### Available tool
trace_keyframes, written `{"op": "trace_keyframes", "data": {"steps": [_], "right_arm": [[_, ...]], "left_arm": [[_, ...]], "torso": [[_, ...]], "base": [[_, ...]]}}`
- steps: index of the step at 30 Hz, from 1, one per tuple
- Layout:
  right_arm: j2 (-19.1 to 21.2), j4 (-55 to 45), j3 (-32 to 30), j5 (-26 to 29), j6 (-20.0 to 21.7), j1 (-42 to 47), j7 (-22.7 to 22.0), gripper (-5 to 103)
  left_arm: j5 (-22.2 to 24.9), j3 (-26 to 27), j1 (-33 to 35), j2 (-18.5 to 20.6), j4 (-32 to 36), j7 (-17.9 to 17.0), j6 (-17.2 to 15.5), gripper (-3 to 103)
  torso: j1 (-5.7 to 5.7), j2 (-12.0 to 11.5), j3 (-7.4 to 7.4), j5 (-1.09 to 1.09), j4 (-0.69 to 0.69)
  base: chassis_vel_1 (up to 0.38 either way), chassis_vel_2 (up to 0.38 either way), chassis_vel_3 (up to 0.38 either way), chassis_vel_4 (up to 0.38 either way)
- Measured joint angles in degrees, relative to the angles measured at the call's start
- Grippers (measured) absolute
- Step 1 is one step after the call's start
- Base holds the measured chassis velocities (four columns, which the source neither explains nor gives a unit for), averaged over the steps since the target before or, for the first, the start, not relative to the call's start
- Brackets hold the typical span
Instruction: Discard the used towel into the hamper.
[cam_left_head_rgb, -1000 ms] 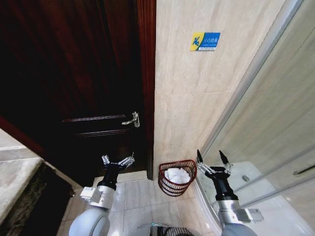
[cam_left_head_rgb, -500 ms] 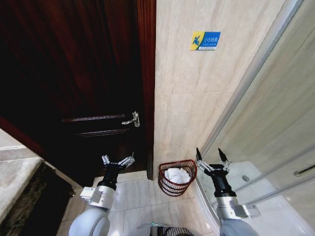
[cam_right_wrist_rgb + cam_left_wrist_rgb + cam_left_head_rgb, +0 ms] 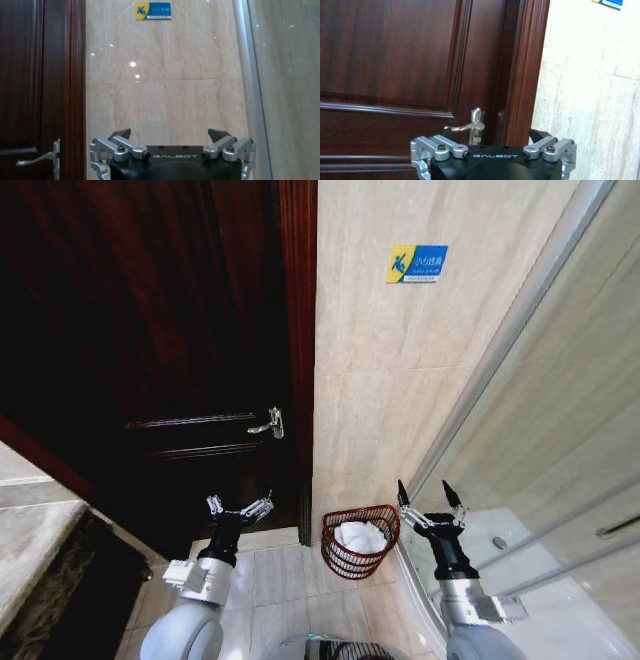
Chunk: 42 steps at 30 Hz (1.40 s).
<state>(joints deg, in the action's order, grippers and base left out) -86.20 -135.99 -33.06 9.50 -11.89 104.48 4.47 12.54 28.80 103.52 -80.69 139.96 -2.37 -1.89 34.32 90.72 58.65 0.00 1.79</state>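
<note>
The hamper [image 3: 360, 541], a small reddish-brown woven basket, stands on the floor against the tiled wall. A white towel [image 3: 359, 536] lies bunched inside it. My right gripper [image 3: 429, 494] is raised just right of the hamper, open and holding nothing; its fingertips [image 3: 121, 134] point at the beige wall. My left gripper [image 3: 238, 506] is raised left of the hamper in front of the dark door, also open and holding nothing; its fingertips [image 3: 540, 134] frame the door handle.
A dark wooden door [image 3: 170, 350] with a metal lever handle [image 3: 268, 422] fills the left. A glass shower partition [image 3: 540, 430] runs along the right. A blue-and-yellow sign [image 3: 416, 263] sits high on the tiled wall. Pale floor tiles [image 3: 280, 575] lie before the hamper.
My right gripper has barely moved. The left arm, the hamper and the towel have not moved.
</note>
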Motion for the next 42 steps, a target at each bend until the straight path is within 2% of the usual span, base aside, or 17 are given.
{"op": "trace_keyframes", "data": {"steps": [11,30,42], "right_arm": [[0.2,0.6,0.0,0.3,-0.5,-0.5,0.2,100],[0.2,2.1,0.2,0.8,-2.7,-0.4,0.8,100],[0.3,2.0,0.0,1.1,-2.9,-0.4,1.6,100]], "left_arm": [[0.0,0.0,0.0,0.0,0.0,0.0,0.0,100],[0.0,0.0,0.0,0.0,0.0,0.0,0.0,100],[0.0,0.0,0.0,0.0,0.0,0.0,0.0,100]], "torso": [[0.05,0.1,0.04,0.01,0.0],[-0.04,0.2,0.03,0.0,0.0],[0.16,0.1,0.11,0.0,0.0]], "base": [[0.044,-0.043,-0.039,0.035],[0.215,-0.224,-0.21,0.21],[-0.005,0.016,0.018,-0.001]]}}
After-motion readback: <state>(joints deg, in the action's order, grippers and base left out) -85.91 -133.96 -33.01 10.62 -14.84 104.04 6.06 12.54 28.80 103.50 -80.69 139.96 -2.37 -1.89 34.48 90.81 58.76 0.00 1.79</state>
